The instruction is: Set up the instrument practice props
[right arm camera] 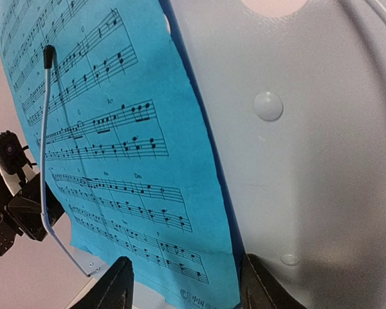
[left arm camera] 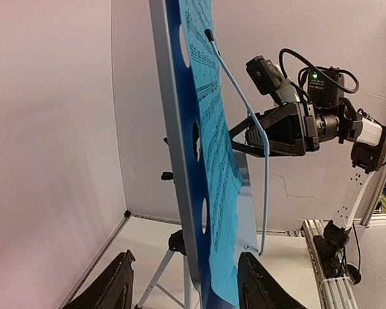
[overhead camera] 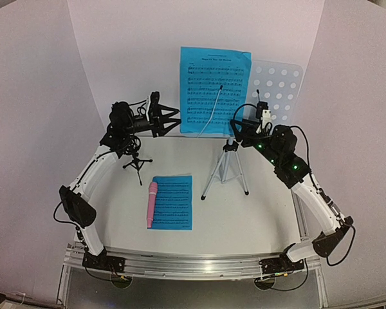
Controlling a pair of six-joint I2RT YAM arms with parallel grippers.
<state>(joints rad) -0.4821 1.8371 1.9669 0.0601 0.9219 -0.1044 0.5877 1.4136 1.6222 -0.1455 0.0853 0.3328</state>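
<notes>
Although both wrist cameras cut their own fingers off at the bottom edge, enough showed to tell how the tools stood. The left gripper (left arm camera: 185, 277) had its jaws apart, with the left edge of the music stand (overhead camera: 280, 87) and its paper in the gap. The left finger was clear of the stand; whether the right finger touched the paper could not be made out. The right gripper (right arm camera: 186, 270) was also parted and faced the front of the stand near its lower edge, holding nothing that could be seen.

One blue music sheet (overhead camera: 215, 87) stood upright on the stand and hid the desk's left half, so only the perforated right part showed from above. A thin pale wire arm (right arm camera: 44, 141) with a dark tip lay across the face of the sheet. The staves were clear at close range, but the printed title was too small to read. The silver tripod (overhead camera: 225, 170) stood at the middle of the table (overhead camera: 257, 219), its top showing just below the music stand.

The second blue sheet (overhead camera: 177, 203) lay flat near the front. The pink microphone (overhead camera: 152, 205) lay along its left edge, partly on the paper. The small black tripod holder (overhead camera: 136, 161) stood just behind and to the left of them, its top lost against the dark left arm.
</notes>
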